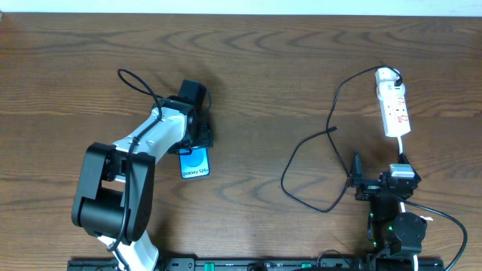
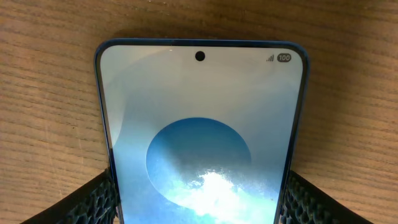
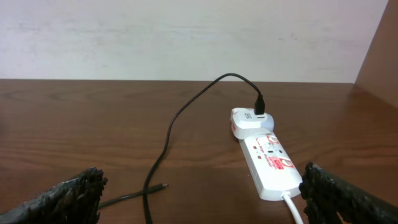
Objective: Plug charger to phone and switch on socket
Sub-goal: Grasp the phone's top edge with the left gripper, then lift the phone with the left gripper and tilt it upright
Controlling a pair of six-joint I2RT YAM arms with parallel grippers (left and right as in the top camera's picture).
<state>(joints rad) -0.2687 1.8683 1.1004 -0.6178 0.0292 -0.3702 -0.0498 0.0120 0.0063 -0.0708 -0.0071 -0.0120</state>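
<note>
Left gripper (image 1: 196, 141): jaws closed to phone width, pads (image 2: 93, 199) against both long edges of the phone (image 2: 199, 124), which lies screen-up between them. Right gripper (image 3: 200, 186): jaws wide apart, holding nothing. Socket (image 3: 268, 163) lies ahead of the right jaws, toward the right finger. White plug head (image 3: 249, 120) already sits in its far end. Charger (image 3: 180, 118) cable runs back toward the jaws. Its loose plug tip (image 3: 163, 185) is just ahead, nearer the left finger, ungripped.

Step in hand, as judged: phone steadied, tip pickup pending. Next move calls for the right jaws to pinch just behind the tip and carry it to the phone; switch comes last.
</note>
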